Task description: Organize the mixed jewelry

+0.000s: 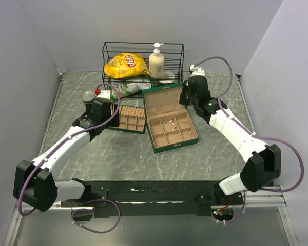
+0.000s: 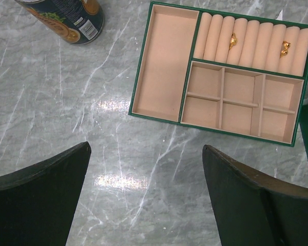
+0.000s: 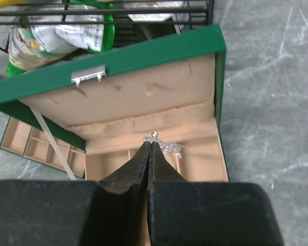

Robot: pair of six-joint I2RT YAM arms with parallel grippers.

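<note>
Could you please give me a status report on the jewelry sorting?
Left pincer open, near insert tray. Right pincer shut on silver jewelry piece above open jewelry box. Nothing blocking.

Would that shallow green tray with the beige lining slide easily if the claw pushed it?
Probably: the shallow green tray sits flat on the glossy marble-patterned table. It looks light, nearly empty. Its two gold pieces, wedged between padded rolls, would likely stay put.
</note>
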